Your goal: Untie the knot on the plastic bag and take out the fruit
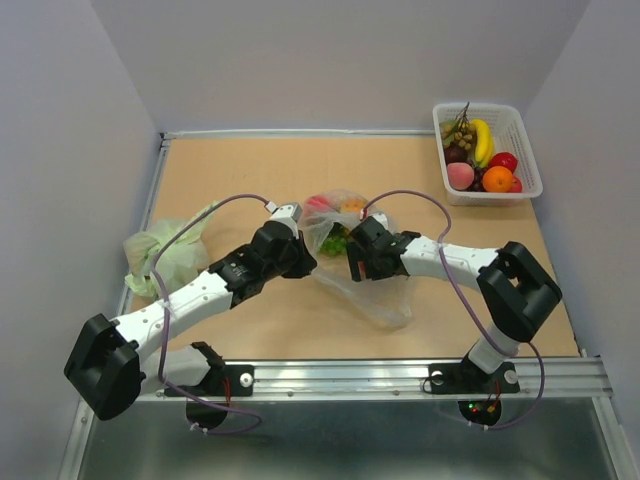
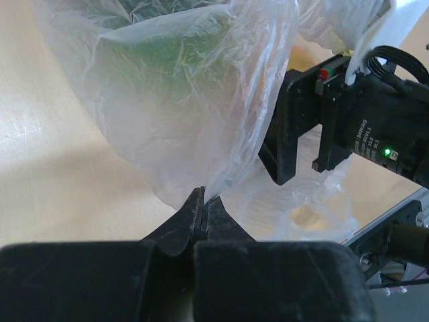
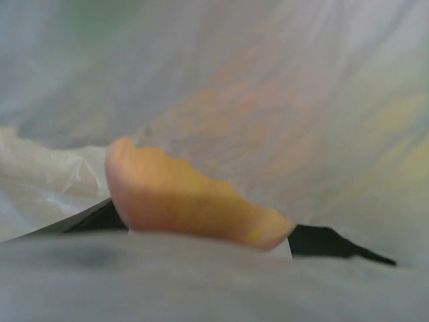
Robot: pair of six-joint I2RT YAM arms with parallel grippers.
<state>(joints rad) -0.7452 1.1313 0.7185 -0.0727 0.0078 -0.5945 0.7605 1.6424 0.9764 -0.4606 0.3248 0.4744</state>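
Your left hand [image 2: 203, 201] is pinched shut on a thin fold of the bag [image 1: 385, 295], low in the left wrist view. The plastic rises from its tips in a taut sheet. That reads as an anchor grip, holding one wall of the bag up and away so the other hand can work inside. From above, both hands meet at the middle of the frame. The left comes in from the lower left and the right hand [image 1: 352, 258] from the lower right, with its nose pushed into the bag just beside the left one. The fruit [image 1: 335, 212] in the bag shows as red, orange and green patches through the plastic just above the two hands. The slack of the bag trails toward the lower right on the table [image 1: 250, 180]. The right wrist view is smothered in blurred plastic. A peach-coloured lump [image 3: 188, 208] sits low centre between two dark wedges that are probably that hand's fingers, but you cannot tell from this whether the hand is wide or gripping the lump. You won't find the knot in any view, so judge it either undone or buried in the folds; the right hand's reach inside suggests the bag is open. The basket [image 1: 528, 150] at upper right holds more fruit beside a banana and grapes, so it looks like the drop-off. A green bag [image 1: 160, 255] lies at the left edge, well apart and not involved.
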